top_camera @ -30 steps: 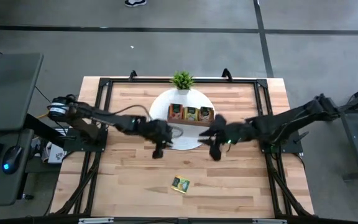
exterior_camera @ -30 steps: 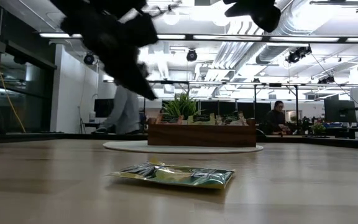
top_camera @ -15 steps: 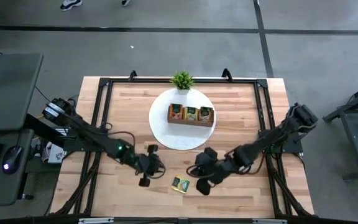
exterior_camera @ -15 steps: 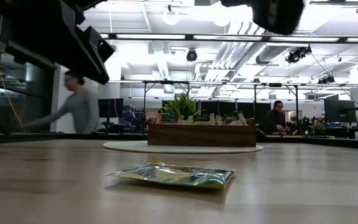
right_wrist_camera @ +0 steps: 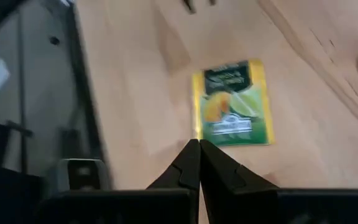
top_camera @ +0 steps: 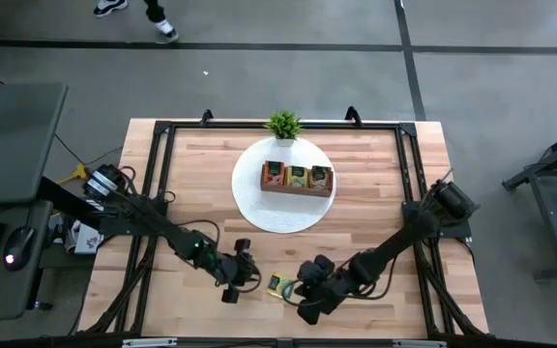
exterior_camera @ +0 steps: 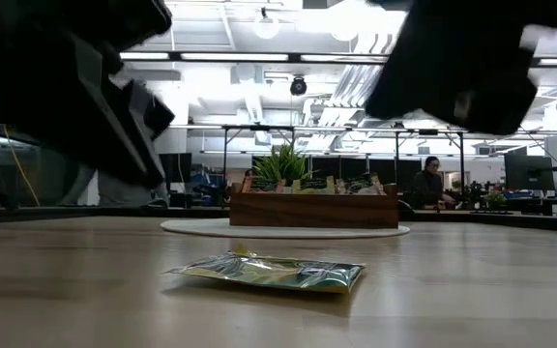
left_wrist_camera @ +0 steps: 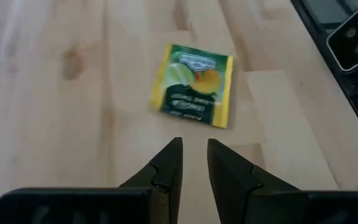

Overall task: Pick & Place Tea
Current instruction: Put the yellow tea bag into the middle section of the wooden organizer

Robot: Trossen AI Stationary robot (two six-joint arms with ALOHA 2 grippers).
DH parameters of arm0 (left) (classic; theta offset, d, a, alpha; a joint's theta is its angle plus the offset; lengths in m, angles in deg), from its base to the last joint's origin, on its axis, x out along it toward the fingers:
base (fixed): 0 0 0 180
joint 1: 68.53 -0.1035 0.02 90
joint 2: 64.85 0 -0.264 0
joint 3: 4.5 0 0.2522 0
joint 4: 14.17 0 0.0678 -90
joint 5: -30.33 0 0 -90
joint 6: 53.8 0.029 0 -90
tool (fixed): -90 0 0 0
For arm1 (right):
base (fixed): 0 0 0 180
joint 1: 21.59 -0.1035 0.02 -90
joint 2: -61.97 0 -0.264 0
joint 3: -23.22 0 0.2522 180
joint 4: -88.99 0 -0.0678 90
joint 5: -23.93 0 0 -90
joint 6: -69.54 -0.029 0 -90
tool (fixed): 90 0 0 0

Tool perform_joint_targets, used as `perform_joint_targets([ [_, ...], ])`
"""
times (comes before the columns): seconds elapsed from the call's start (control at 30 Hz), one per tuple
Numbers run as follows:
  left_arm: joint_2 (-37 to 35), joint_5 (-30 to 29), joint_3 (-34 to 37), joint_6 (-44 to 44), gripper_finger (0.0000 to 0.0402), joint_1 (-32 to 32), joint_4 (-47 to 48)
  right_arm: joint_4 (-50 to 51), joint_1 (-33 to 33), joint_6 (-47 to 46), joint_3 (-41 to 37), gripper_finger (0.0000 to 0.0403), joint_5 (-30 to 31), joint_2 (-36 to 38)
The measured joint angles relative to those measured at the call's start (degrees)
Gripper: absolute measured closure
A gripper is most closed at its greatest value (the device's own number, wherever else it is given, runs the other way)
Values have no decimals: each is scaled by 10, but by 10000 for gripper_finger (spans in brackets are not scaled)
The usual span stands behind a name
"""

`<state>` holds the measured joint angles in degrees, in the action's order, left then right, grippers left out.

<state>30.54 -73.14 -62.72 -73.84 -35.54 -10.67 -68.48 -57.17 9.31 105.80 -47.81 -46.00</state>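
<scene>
One green-and-yellow tea sachet [top_camera: 280,285] is lying flat on the bare wood of the table [top_camera: 211,184] near its front edge, touched by neither arm. The left end effector [top_camera: 240,280] is hovering just beside the sachet on the left, its fingers [left_wrist_camera: 166,168] standing a little apart with a narrow gap between them and nothing in it. The right end effector [top_camera: 309,295] is hovering just beside the sachet on the right, its fingers [right_wrist_camera: 188,165] pressed together and holding nothing. Both wrist views are showing the sachet lying just ahead of the fingertips.

Farther back, a white round mat [top_camera: 249,184] is sitting in the middle of the table and carrying a wooden tray [top_camera: 298,190], with sachets standing upright in its three compartments. A small plant [top_camera: 283,124] is standing just behind the mat. Beyond the table, a person's feet [top_camera: 133,10] are showing on the floor.
</scene>
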Motion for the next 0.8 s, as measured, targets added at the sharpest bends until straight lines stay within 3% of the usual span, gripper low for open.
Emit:
perform_joint_targets([
  [0.23,48,20,0,-46,331,-11,-57,-35,19,24,-1,402,-9,-36],
  [0.47,55,59,0,-246,331,-37,-60,-36,34,49,-1,403,-4,-50],
  [0.63,55,119,0,-259,320,-68,-68,-36,32,49,-1,403,-6,-63],
  [0.8,55,169,0,-269,272,-91,-103,-31,24,62,12,403,-6,-76],
])
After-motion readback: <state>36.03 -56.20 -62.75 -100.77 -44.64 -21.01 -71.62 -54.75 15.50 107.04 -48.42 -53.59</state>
